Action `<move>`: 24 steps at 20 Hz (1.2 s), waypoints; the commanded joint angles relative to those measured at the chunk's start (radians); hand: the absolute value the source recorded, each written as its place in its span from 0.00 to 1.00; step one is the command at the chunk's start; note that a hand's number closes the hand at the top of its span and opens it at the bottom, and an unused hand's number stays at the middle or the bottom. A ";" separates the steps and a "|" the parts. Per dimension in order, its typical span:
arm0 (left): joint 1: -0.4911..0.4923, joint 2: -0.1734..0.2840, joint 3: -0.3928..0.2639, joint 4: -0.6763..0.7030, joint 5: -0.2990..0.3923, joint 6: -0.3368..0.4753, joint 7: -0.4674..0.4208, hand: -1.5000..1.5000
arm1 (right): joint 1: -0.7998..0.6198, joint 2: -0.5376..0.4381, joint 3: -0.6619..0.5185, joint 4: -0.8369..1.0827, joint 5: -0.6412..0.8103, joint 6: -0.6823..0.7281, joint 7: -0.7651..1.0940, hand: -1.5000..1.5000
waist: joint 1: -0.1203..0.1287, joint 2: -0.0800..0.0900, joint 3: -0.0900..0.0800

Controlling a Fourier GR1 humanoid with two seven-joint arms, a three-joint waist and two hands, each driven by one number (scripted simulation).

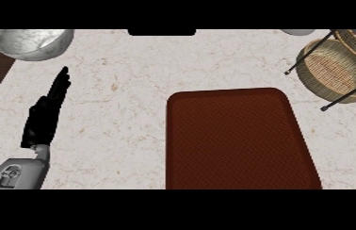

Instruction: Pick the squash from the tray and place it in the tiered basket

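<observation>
A dark reddish-brown tray lies on the counter right of centre, and I see nothing on it. No squash shows anywhere in the head view. The wicker tiered basket with black wire legs stands at the far right edge, partly cut off. My left hand rests at the left side, fingers straight and pointing away, holding nothing. It is well apart from the tray and the basket. My right hand does not show.
A grey marbled bowl sits at the top left corner. A dark slot lies at the counter's far edge, and a pale round object peeks in at the top right. The speckled counter spreads between hand and tray.
</observation>
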 commanded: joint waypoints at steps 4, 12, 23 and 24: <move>-0.010 -0.011 0.002 -0.016 -0.014 -0.029 0.013 0.50 | -0.156 -0.020 0.097 0.241 0.274 -0.061 -0.179 1.00 | 0.030 0.007 0.000; 0.012 -0.025 0.019 0.045 -0.017 -0.044 -0.062 0.50 | -0.234 -0.066 0.158 0.476 0.595 -0.254 -0.329 1.00 | 0.032 0.011 0.000; -0.007 -0.036 0.033 -0.033 -0.040 -0.050 0.018 0.50 | -0.529 -0.079 0.211 1.066 0.679 -0.253 -0.704 1.00 | 0.031 0.007 0.000; 0.009 -0.066 0.009 -0.018 -0.063 -0.029 -0.017 0.50 | -0.542 -0.057 0.227 1.091 0.689 -0.252 -0.708 1.00 | 0.030 0.008 0.000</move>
